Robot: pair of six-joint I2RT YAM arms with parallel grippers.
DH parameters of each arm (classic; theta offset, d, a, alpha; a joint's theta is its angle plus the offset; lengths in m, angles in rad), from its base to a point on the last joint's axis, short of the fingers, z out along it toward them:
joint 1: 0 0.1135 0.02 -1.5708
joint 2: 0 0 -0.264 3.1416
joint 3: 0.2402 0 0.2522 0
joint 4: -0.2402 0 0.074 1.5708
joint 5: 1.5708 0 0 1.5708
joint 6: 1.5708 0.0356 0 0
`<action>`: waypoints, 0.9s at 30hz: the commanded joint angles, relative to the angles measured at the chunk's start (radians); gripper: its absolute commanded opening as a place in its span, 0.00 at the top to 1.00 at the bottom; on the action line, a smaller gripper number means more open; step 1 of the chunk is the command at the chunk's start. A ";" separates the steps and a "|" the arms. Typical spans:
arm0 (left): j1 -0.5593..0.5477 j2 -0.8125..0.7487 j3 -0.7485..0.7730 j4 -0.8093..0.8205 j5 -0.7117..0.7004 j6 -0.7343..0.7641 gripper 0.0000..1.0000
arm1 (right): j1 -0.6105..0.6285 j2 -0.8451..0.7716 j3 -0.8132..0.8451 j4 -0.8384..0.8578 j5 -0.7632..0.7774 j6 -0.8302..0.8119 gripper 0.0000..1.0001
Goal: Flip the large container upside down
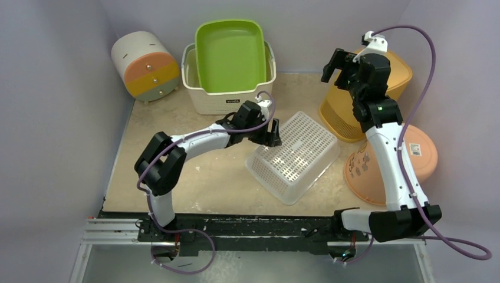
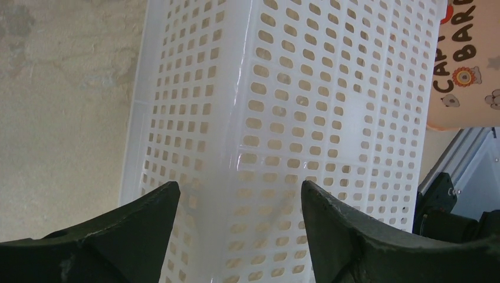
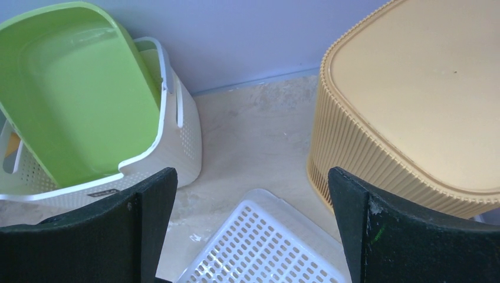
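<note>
Left wrist — left end effector spread wide over white basket; right end effector spread, empty

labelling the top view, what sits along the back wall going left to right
drum cabinet → green tub in the cream basket → yellow bin
</note>
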 commanded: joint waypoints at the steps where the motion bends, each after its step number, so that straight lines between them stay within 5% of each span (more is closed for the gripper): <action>1: -0.014 0.076 0.097 0.024 0.001 -0.043 0.27 | -0.007 -0.048 0.009 0.021 0.038 -0.028 0.00; 15: -0.098 0.170 0.320 -0.098 -0.053 0.026 0.25 | -0.009 -0.038 0.009 0.028 0.047 -0.037 0.00; 27: 0.023 -0.052 0.566 -0.542 -0.357 0.234 0.25 | -0.009 -0.031 0.015 0.041 0.019 -0.012 0.00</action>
